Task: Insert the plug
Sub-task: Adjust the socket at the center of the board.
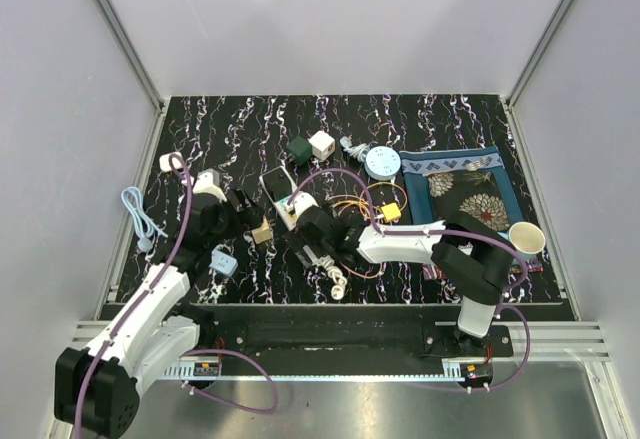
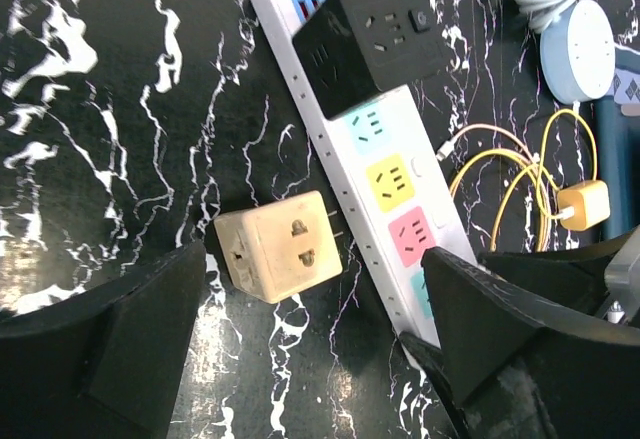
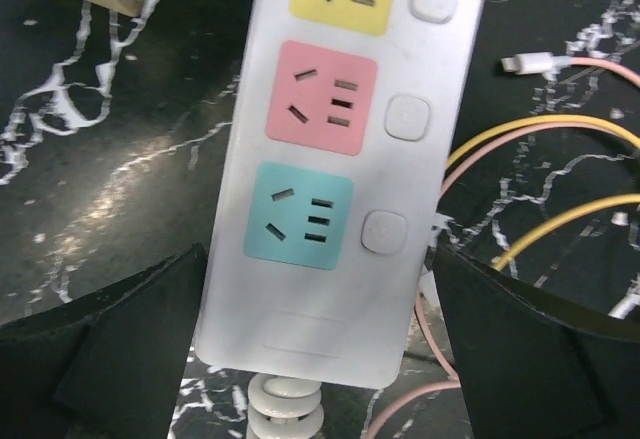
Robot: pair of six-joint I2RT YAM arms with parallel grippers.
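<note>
Two hands: both spread wide, neither gripping anything.
Left hand [image 2: 315, 259]: fingers [image 2: 130, 339] stand either side of the beige plug [image 2: 275, 249], the left one just beside it.
Plug: flat on the tabletop [image 2: 100, 159] between those fingers, prongs towards the white power strip [image 2: 390, 159] just beside it.
Right hand [image 3: 318, 259]: astride the strip's cord end, with the teal socket [image 3: 298, 216] between its fingers.

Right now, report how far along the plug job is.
Done: a black cube adapter sits on the far end of the power strip. In hand: nothing gripped; the open left hand brackets the beige plug lying beside the strip, and the open right hand straddles its near end. Left: grasp the plug and push it into a free socket.
</note>
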